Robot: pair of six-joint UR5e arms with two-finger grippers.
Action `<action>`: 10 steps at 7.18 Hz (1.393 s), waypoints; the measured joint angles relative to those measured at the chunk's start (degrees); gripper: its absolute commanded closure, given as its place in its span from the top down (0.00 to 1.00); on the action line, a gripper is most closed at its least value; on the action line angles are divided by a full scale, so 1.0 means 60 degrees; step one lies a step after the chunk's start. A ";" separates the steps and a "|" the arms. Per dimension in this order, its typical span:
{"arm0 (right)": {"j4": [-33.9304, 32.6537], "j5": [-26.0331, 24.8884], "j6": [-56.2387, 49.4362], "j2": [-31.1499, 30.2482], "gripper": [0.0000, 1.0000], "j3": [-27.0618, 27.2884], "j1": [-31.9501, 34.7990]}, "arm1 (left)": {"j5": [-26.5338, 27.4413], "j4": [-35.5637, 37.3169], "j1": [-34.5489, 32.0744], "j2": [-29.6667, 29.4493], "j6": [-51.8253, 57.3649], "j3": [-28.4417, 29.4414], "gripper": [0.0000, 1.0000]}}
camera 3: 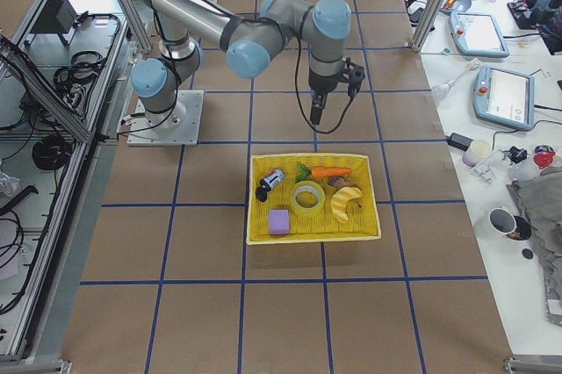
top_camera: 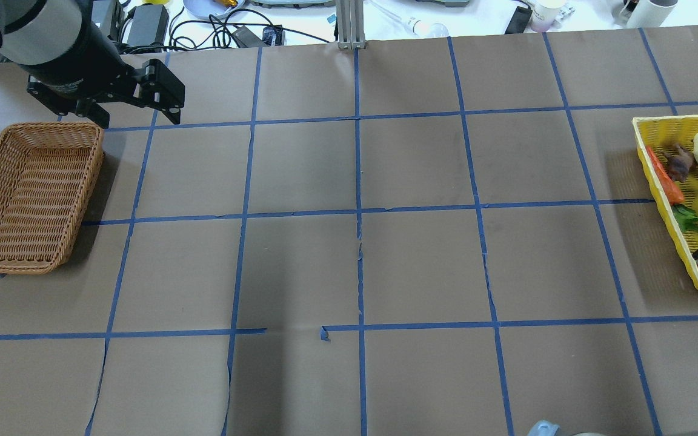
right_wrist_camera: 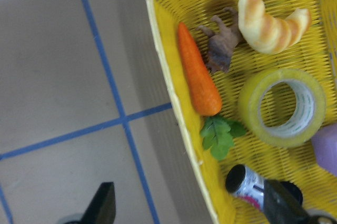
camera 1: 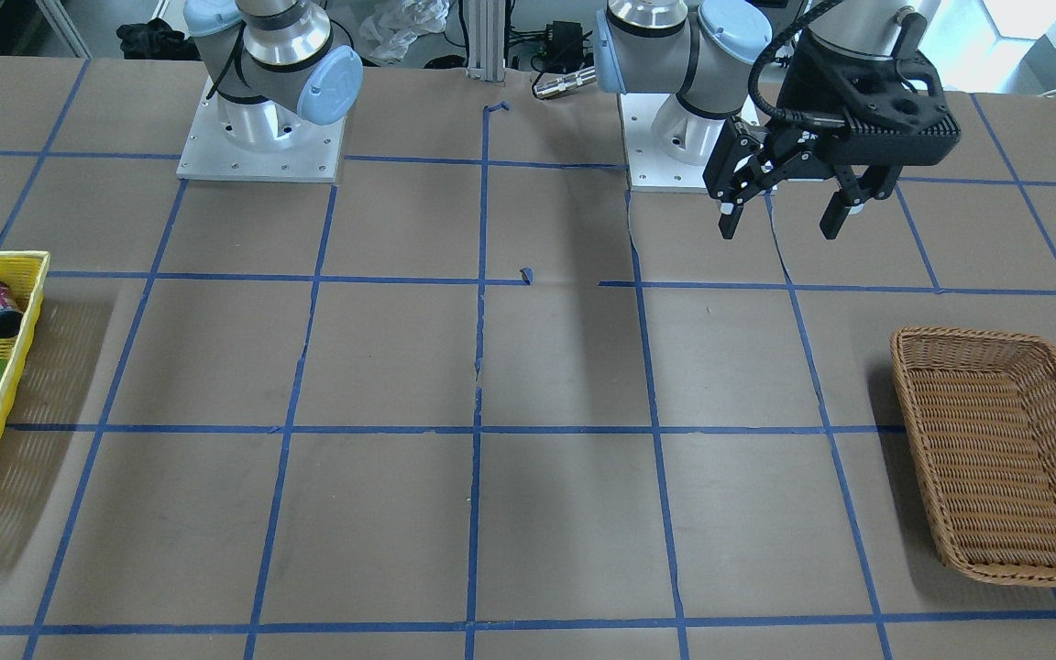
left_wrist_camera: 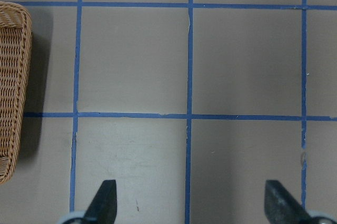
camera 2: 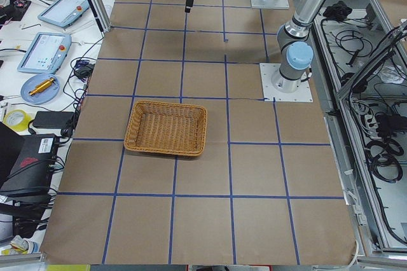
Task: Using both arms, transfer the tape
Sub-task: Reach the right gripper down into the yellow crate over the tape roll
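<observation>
the tape (right_wrist_camera: 281,107) lies in the yellow basket (right_wrist_camera: 167,71), apart from the right gripper (right_wrist_camera: 192,203), whose fingers are spread wide. the left gripper (camera 1: 778,227) hangs spread and empty too.

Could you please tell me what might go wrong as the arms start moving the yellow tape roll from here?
1. The translucent yellow tape roll lies flat, crowded by the orange toy carrot, the beige toy croissant and the small can; the open right tool could snag a neighbour.
2. The open left tool hangs far off near the brown wicker basket; a mistimed handover could drop the roll.
</observation>
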 measured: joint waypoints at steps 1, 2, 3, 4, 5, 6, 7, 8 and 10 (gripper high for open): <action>-0.0719 -0.0033 0.0055 0.0785 1.00 0.0030 -0.0218 | 0.0000 0.0000 0.0000 0.0000 -0.0006 0.0000 1.00; -0.1309 -0.0064 0.0174 0.1450 1.00 0.0052 -0.0295 | 0.0000 0.0000 0.0000 0.0000 -0.0010 0.0000 1.00; -0.1732 -0.0097 0.0373 0.1951 1.00 0.0065 -0.0323 | -0.0003 0.0000 0.0000 0.0000 -0.0015 0.0000 1.00; -0.1965 -0.0319 0.0606 0.2287 1.00 0.0078 -0.0336 | -0.0009 0.0000 0.0000 0.0000 -0.0021 0.0000 1.00; -0.2089 -0.0777 0.0750 0.2472 1.00 0.0109 -0.0339 | -0.0010 0.0000 0.0000 0.0000 -0.0021 0.0000 1.00; -0.2174 -0.1154 0.0852 0.2560 1.00 0.0198 -0.0348 | -0.0005 0.0000 0.0000 0.0000 -0.0016 0.0000 1.00; -0.2337 -0.1322 0.0954 0.2639 1.00 0.0347 -0.0374 | -0.0001 0.0000 0.0000 0.0000 -0.0013 0.0000 1.00; -0.2631 -0.1383 0.1013 0.2780 0.94 0.0493 -0.0433 | -0.0004 0.0000 0.0000 0.0000 -0.0012 0.0000 1.00; -0.2944 -0.1409 0.1028 0.2965 0.01 0.0641 -0.0549 | -0.0003 0.0000 0.0000 0.0000 -0.0012 0.0001 1.00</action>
